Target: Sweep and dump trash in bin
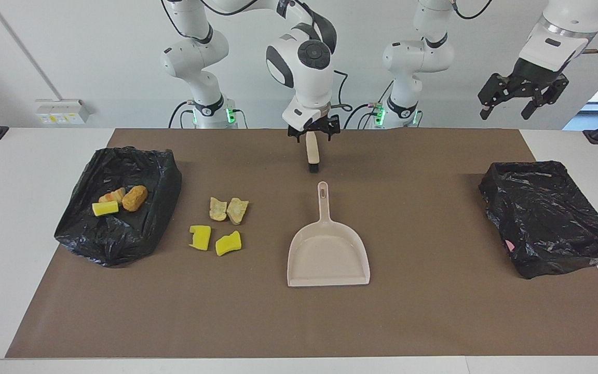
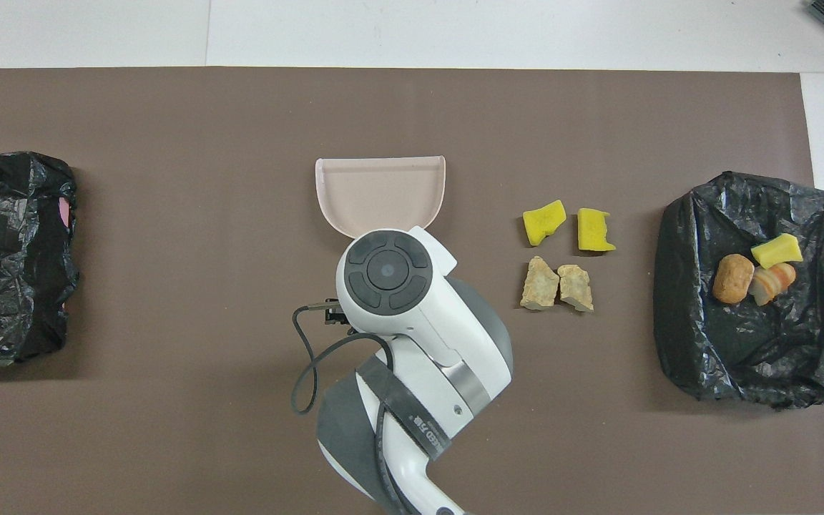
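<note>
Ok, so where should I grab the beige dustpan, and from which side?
Take the dustpan by its long narrow handle, coming straight down from above. It lies flat on the mat with the handle pointing toward the robots and nothing close beside it; the wide scoop is probably too broad to pinch.
</note>
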`<state>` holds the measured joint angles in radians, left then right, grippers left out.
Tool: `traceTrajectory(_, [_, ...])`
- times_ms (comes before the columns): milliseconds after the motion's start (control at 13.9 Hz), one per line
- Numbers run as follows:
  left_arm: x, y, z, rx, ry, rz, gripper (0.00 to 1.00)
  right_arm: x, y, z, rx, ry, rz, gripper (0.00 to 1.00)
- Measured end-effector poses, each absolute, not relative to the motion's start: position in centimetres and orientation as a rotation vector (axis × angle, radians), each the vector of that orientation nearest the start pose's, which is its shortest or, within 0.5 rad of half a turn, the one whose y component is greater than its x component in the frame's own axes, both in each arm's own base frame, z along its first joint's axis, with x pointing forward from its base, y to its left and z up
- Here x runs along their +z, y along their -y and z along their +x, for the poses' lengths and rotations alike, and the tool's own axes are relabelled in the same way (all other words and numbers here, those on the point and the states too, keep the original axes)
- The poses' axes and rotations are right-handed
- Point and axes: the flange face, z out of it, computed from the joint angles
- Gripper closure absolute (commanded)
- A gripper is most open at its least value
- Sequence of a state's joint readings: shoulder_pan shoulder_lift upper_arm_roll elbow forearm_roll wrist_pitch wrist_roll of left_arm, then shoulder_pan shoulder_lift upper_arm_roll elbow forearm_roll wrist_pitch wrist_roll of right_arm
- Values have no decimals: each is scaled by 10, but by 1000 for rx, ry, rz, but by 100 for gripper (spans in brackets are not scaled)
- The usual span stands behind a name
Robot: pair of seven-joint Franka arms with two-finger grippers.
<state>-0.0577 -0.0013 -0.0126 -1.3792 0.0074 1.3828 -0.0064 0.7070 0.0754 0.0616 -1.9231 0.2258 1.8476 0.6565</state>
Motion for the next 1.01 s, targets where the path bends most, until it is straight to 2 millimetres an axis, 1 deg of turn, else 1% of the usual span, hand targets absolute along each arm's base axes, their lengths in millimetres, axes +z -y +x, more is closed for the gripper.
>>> traceTrajectory(144, [697, 45, 530, -10, -117, -3133, 0, 430, -403, 360, 422, 79, -3055, 0])
traceTrajectory(216, [696, 56, 530, -14, -150, -3132, 0, 423, -400, 345, 437, 91, -3058, 0])
traceTrajectory(360, [689, 92, 530, -35, -232, -3128, 0, 405, -395, 317, 447, 100, -3053, 0])
traceTrajectory(504, [673, 131, 531, -60, -269, -3129, 0, 387, -393, 297, 476, 65, -3041, 0])
traceTrajectory(648, [647, 165, 532, -72, -283, -3133, 0, 374, -395, 282, 524, 24, -3038, 0])
traceTrajectory(863, [595, 224, 527, -77, -292, -3145, 0, 351, -398, 260, 537, -28, -3035, 0])
traceTrajectory(935, [576, 241, 523, -74, -299, -3147, 0, 345, -397, 253, 546, -31, -3044, 0])
traceTrajectory(1007, [563, 253, 520, -76, -297, -3151, 0, 340, -395, 249, 557, -37, -3051, 0])
